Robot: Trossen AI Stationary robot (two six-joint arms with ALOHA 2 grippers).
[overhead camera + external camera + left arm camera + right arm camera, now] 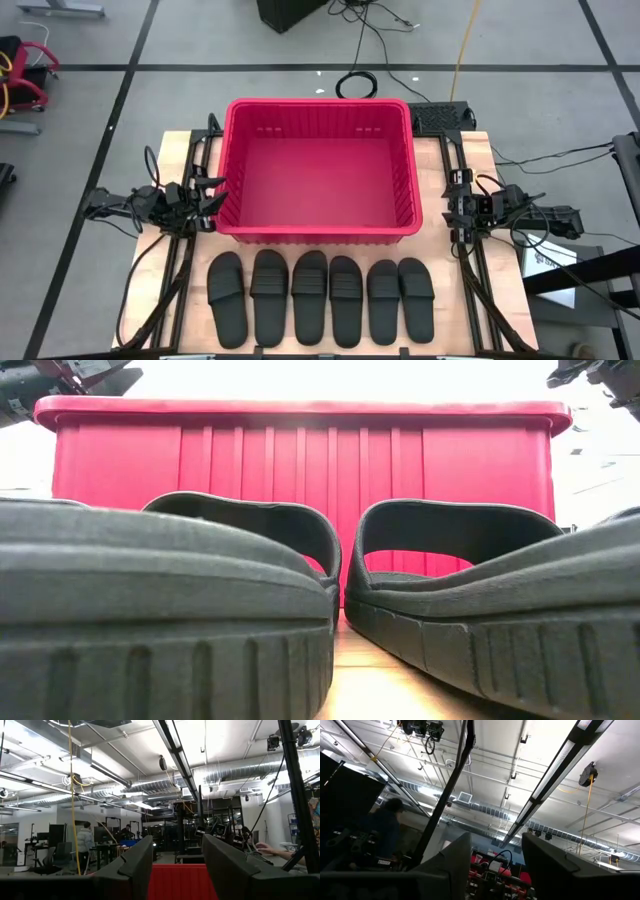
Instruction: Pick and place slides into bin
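Observation:
Several black slides (320,297) lie side by side, soles down, in a row on the wooden table near its front edge; two of them (250,610) fill the low view. Behind them stands the red bin (318,168), resting on its base. My left gripper (212,192) waits at the bin's left wall, open, with nothing between its fingers (131,870). My right gripper (458,205) waits beside the bin's right wall, open and holding nothing, its fingers (455,865) pointing up toward the ceiling.
Black rails (170,280) run along both table sides, with cables looped by each arm. The bare strip of table between the bin's front wall and the row of slides is narrow. A person's hand (265,851) shows far off in the room.

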